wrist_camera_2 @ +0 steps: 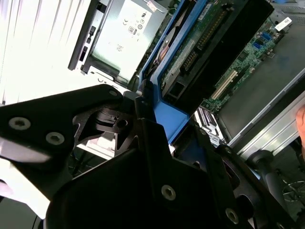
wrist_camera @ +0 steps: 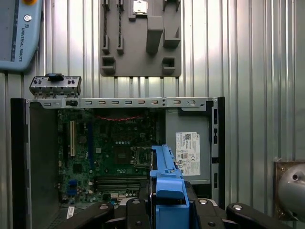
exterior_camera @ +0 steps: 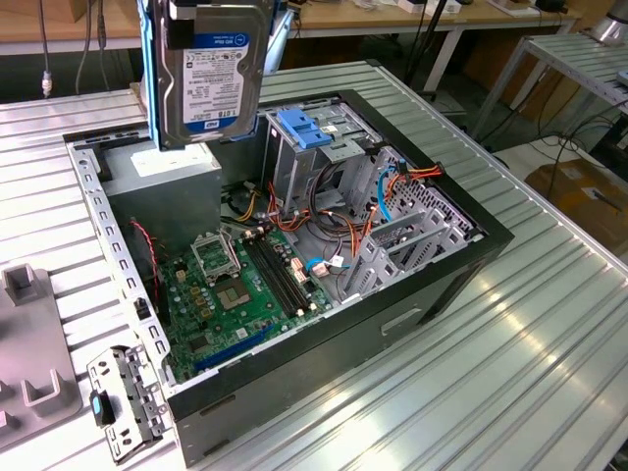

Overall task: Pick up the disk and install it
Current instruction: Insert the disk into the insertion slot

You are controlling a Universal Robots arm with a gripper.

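Gripper (wrist_camera: 167, 212) is closed on the disk (exterior_camera: 211, 78), with 2 black fingers (wrist_camera: 137, 217) pressed against either side of its bright blue carrier in the first wrist view. In the exterior view the disk hangs upright in the air, labelled face toward the camera and blue rail along its edge, clear of everything below.

Directly beneath it sits the open computer case (exterior_camera: 432, 285), lying on its side. The disk hovers over the corner that holds the gray power supply (exterior_camera: 162, 177). Next to that lies the green motherboard (exterior_camera: 245, 285), and toward the exterior view's right stands the metal drive cage (exterior_camera: 339, 162), topped by a blue latch (exterior_camera: 304, 128), with orange and red cables (exterior_camera: 334, 221) bunched beside it.

The case rests on a ribbed metal table (exterior_camera: 510, 373). Beyond the case's edge, a small metal bracket (exterior_camera: 123, 402) and a gray fixture (exterior_camera: 29, 383) lie on the table.
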